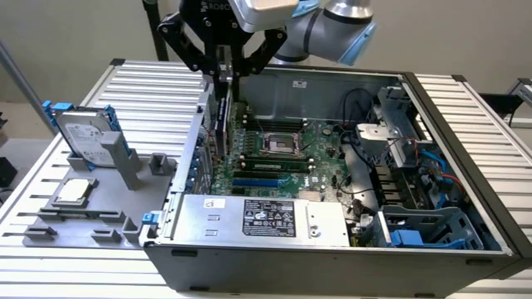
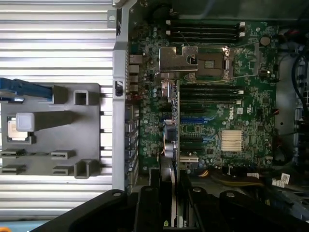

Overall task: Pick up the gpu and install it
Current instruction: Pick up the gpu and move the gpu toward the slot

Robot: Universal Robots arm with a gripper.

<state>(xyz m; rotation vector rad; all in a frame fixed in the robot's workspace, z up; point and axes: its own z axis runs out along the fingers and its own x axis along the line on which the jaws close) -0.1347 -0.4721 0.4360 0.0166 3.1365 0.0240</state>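
Resting at the exterior view's left on the slatted surface (image 1: 149, 81): gray fixture (image 1: 83, 215) carrying an upright hard drive (image 1: 87, 134) in blue rails and a CPU chip (image 1: 73, 190). Beside it, open computer case (image 1: 332, 268). Just inside its left wall, jaws clamped shut on the gpu (image 1: 221, 124), held upright and edge-on over the motherboard (image 1: 324, 143) expansion slots; contact with a slot unclear. Farther right, a drive cage (image 1: 432, 227).
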